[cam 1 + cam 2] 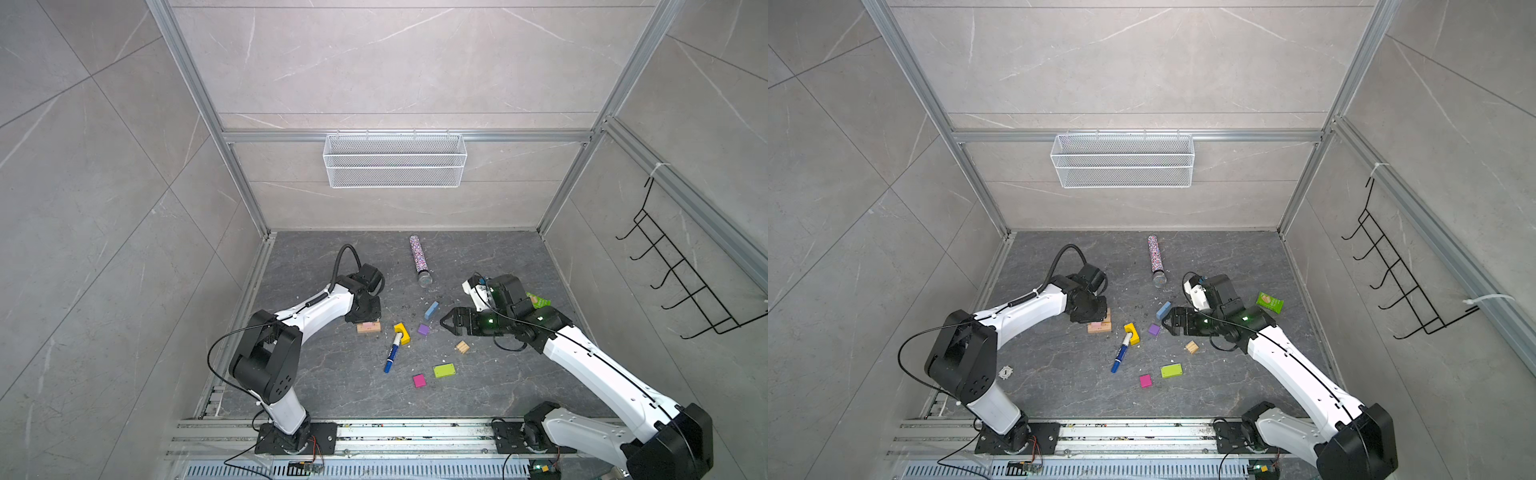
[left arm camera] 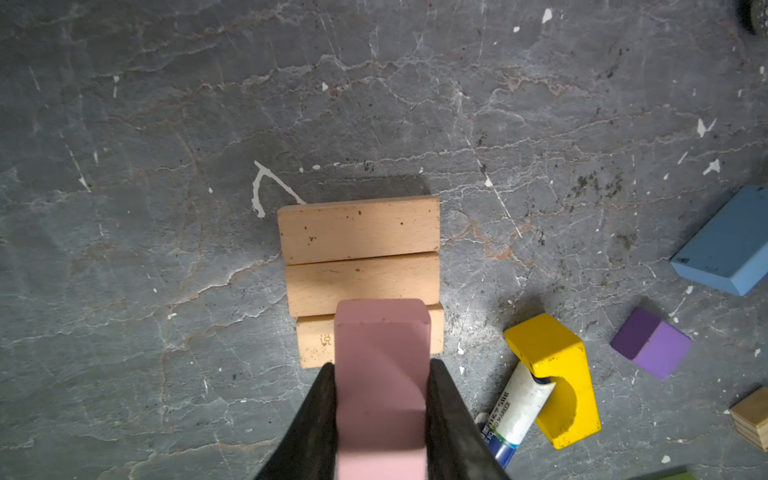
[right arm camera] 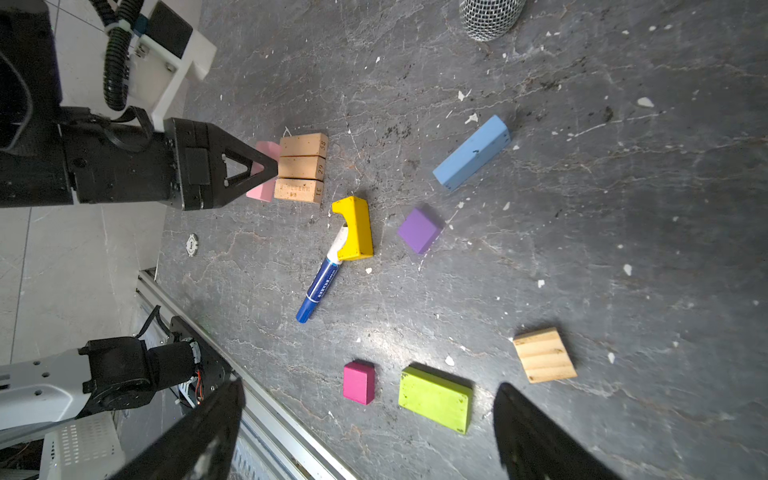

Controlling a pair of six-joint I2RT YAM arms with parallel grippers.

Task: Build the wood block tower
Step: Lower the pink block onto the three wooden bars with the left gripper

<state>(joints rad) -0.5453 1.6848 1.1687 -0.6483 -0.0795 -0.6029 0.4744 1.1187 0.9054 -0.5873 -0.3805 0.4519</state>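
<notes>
1. Pink block (image 2: pixel 382 374) fills the near edge of the left wrist view. The fingers (image 2: pixel 444 399) of the left gripper (image 2: pixel 381 365) pinch its long sides, and its far end reaches over the nearest of the three tan bars (image 2: pixel 359 257).
2. Those bars lie flat and side by side on the table (image 2: pixel 166 124), touching along their lengths. They are the only start of a tower.
3. That view does not show whether pink touches tan. The right wrist view shows the pink piece crossing all three bars at the gripper's side, but contact there is unclear too.
4. Only the right wrist view shows the numbers stamped on the bar ends.
5. In both top views the left gripper's body covers most of the bars, leaving a tan edge and a sliver of pink.
6. The right gripper (image 3: pixel 370 386) hangs above the table with its jaws spread wide and nothing between them.
7. The loose blocks lie apart from one another and show best in the right wrist view:
   - magenta block (image 3: pixel 358 382)
   - lime-green block (image 3: pixel 434 399)
   - ridged tan cube (image 3: pixel 544 355)
   - purple cube (image 3: pixel 419 230)
   - light-blue bar (image 3: pixel 471 151)
   - yellow arch (image 3: pixel 357 228)
8. The white end of the marker pen (image 3: pixel 322 282) sits in the arch's hollow.
9. The glittery tube (image 1: pixel 419 259) shows whole in both top views, and only its end shows in the right wrist view.
10. A green packet (image 1: pixel 1270 302) is plain in a top view. A white round token (image 1: pixel 1005 372) shows there and in the right wrist view.
</notes>
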